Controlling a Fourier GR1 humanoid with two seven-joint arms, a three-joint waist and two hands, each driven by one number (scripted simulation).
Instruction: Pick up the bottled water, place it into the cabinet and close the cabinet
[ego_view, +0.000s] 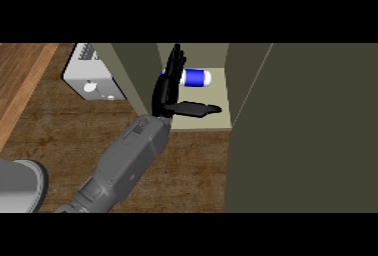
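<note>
Bottled water (196, 77), blue label unreadable, lies inside cabinet (244, 80).

No legible text or labels anywhere

Brown wood-grain counter top (199, 165), matt, faintly mottled. Olive-grey cabinet (295, 140), flat matt panels, smooth. Blue-labelled bottled water (196, 77) with white ends, plastic-looking, slight sheen. Black hand (168, 87), smooth matt; grey forearm (125, 160) dull. White box appliance (90, 75), smooth, satin.
</note>
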